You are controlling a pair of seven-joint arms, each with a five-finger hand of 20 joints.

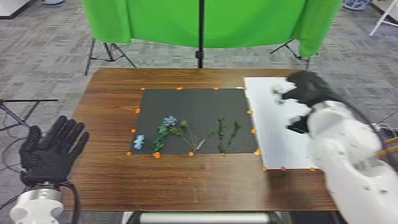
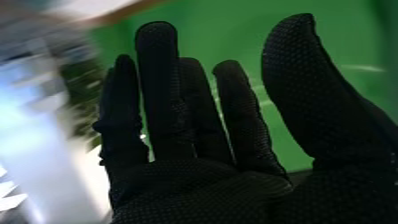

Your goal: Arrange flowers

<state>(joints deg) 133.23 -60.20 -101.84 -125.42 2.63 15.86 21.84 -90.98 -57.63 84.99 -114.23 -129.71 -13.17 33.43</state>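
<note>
Apparently between grasps, the right hand in its black fabric glove [image 1: 306,89] is open over the far part of the white rectangular sheet [image 1: 286,150]: fingers nearly straight, thumb spread well away, nothing visible in its hold. That spread would suit either coming down round a thin stem or having just let one go; which of these, I cannot tell. Just left of it lies a small pale-green piece [image 1: 279,91], probably plant material, and the pale sheet probably serves as a supply area where fine stems stand out.

Left of that sheet, the black square sheet [image 1: 191,105] seems to be the display ground, its darkness setting off the colours. Small orange fasteners [image 1: 156,155] sit along its edges, likely to keep it from sliding on the brown wooden table [image 1: 195,182]. The plants lie in its near half, roughly upright and side by side, as if growing: a light blue flower piece [image 1: 139,142] at the left, a leafy green stem [image 1: 160,137] beside a blue blossom [image 1: 170,121], thin branching stems [image 1: 193,138], then two slender green sprigs [image 1: 221,134].

The left hand [image 1: 46,155] is open, palm up and empty at the table's left side, perhaps parked there so the right has room.
</note>
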